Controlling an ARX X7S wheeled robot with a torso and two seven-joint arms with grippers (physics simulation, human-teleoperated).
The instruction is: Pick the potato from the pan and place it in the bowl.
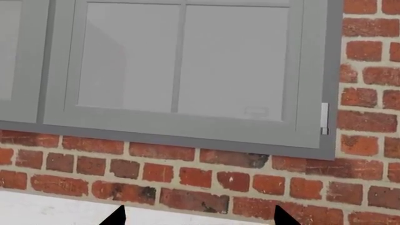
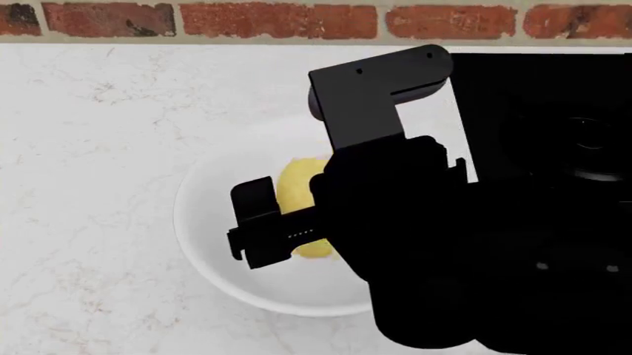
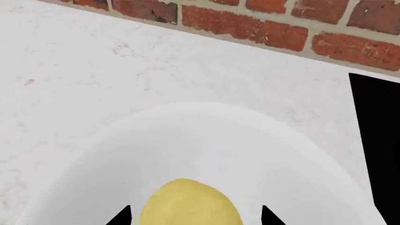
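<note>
Right pincer [image 3: 190, 216] over bowl [image 2: 212, 259], fingertips spread either side of potato [image 3: 189, 204]; grip contact unclear.

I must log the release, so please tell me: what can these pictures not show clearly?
- Pan: not distinguishable, head view; the black right arm and stove merge.
- Potato: partly covered by the right gripper; grip contact unclear.
- Bowl: right side hidden by the arm.
- Left gripper: only fingertips show.
</note>
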